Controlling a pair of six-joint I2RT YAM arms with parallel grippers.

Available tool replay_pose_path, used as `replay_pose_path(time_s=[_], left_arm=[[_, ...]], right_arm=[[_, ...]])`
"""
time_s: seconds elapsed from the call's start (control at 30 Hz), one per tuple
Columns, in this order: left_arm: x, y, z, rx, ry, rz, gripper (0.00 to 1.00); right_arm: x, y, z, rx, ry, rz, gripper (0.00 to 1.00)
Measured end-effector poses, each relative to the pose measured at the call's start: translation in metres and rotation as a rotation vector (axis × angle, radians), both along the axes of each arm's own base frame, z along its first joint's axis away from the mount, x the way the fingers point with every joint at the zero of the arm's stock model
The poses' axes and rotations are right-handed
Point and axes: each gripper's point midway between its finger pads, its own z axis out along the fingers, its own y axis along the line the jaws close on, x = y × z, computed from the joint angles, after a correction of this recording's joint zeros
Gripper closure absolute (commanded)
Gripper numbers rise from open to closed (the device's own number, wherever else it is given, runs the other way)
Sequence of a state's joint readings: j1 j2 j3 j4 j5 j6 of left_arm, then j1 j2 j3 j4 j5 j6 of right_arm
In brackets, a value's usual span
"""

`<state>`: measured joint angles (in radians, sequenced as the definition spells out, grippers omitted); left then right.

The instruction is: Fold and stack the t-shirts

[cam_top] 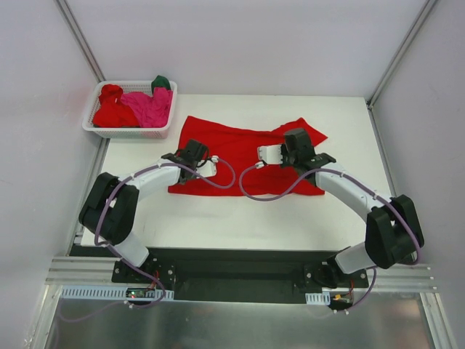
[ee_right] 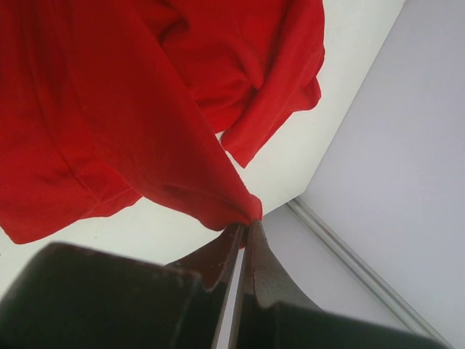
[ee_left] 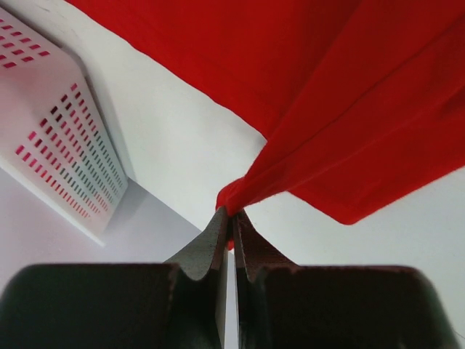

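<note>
A bright red t-shirt (cam_top: 240,145) lies partly spread on the white table, and both grippers hold it up by pinched folds. My left gripper (cam_top: 191,151) is over its left edge. In the left wrist view, that gripper (ee_left: 232,215) is shut on a bunched corner of the red cloth (ee_left: 349,94). My right gripper (cam_top: 296,144) is over the shirt's right part. The right wrist view has it (ee_right: 247,224) shut on a fold of the red shirt (ee_right: 109,109), which drapes down to the table. More t-shirts fill the basket: red (cam_top: 110,110), magenta-pink (cam_top: 149,107) and dark green (cam_top: 161,81).
The white lattice basket (cam_top: 129,132) stands at the table's back left corner, and its wall (ee_left: 58,145) is close to the left gripper. Grey walls enclose the table on three sides. A metal rail (ee_right: 349,254) runs along the table's right edge.
</note>
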<state>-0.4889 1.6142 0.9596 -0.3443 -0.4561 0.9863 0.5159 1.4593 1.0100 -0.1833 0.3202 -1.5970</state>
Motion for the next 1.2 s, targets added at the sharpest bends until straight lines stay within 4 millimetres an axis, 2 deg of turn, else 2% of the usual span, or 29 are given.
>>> replay_pose_path(time_s=[0.27, 0.53, 0.83, 0.87, 0.9, 0.93, 1.1, 1.2], left_arm=[[0.013, -0.007, 0.008, -0.015, -0.028, -0.001, 1.0], [0.018, -0.004, 0.012, -0.02, -0.04, 0.014, 1.0], [0.02, 0.014, -0.014, 0.039, 0.026, 0.063, 0.99], [0.022, 0.014, -0.016, 0.041, 0.029, 0.066, 0.89], [0.023, 0.015, -0.017, 0.042, 0.031, 0.07, 0.7], [0.025, 0.014, -0.018, 0.043, 0.031, 0.072, 0.01], [0.031, 0.014, -0.014, 0.045, 0.011, 0.086, 0.01], [0.031, 0.014, -0.009, 0.04, 0.003, 0.091, 0.01]], right_arm=[[0.008, 0.004, -0.002, 0.001, 0.002, -0.003, 0.99], [0.018, 0.007, -0.001, 0.009, -0.011, -0.017, 0.99], [0.026, 0.004, -0.014, -0.013, 0.004, -0.037, 0.97], [0.027, 0.004, -0.016, -0.017, 0.007, -0.041, 0.68], [0.028, 0.003, -0.018, -0.021, 0.009, -0.045, 0.33], [0.028, 0.002, -0.02, -0.019, 0.011, -0.052, 0.02], [0.039, -0.002, -0.018, -0.034, -0.002, -0.098, 0.04], [0.041, -0.012, -0.011, -0.012, -0.008, -0.152, 0.04]])
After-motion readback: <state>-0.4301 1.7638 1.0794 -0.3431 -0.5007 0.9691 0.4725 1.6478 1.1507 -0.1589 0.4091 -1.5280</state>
